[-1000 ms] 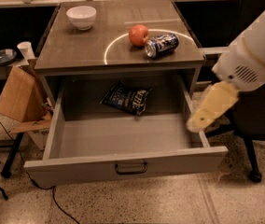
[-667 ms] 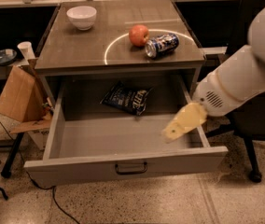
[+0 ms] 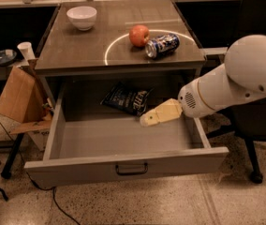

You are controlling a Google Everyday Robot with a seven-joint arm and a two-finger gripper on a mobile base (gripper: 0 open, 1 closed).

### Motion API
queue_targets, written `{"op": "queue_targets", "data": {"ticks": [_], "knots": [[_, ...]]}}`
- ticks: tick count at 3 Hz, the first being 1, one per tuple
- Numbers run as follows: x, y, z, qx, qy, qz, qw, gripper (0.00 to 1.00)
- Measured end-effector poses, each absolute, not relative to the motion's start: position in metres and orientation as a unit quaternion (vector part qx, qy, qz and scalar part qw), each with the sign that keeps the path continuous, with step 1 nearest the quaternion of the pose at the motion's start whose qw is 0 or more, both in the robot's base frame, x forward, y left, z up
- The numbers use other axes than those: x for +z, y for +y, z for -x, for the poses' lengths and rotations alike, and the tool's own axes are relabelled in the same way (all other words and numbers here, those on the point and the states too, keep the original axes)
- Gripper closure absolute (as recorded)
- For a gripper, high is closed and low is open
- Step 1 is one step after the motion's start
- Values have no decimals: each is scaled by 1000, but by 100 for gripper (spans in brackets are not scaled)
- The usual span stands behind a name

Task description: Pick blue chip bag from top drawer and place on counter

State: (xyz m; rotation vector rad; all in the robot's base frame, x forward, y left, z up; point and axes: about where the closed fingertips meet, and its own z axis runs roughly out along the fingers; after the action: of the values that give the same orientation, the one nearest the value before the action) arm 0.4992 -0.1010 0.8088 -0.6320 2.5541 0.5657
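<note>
Tool (image 3: 144,121) inside open top drawer (image 3: 77,170) — just beside blue chip bag (image 3: 125,99).

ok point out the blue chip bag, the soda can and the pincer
blue chip bag (image 3: 126,99), camera view, middle of its crinkled front
soda can (image 3: 162,45), camera view, middle of its side
pincer (image 3: 146,120), camera view, its tip, inside the top drawer (image 3: 77,165) just right of the bag

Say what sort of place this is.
Probably a lab or office test space: speckled floor, a black office chair beside the counter, a white circle marked on its top. The gripper is inside the open top drawer, close beside the blue chip bag.
</note>
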Motion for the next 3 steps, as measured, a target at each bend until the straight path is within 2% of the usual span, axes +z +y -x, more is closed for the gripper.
{"op": "queue_targets", "data": {"ticks": [2, 3], "knots": [[811, -86, -502, 212, 923, 212, 241, 0], [806, -60, -537, 227, 915, 191, 273, 0]]}}
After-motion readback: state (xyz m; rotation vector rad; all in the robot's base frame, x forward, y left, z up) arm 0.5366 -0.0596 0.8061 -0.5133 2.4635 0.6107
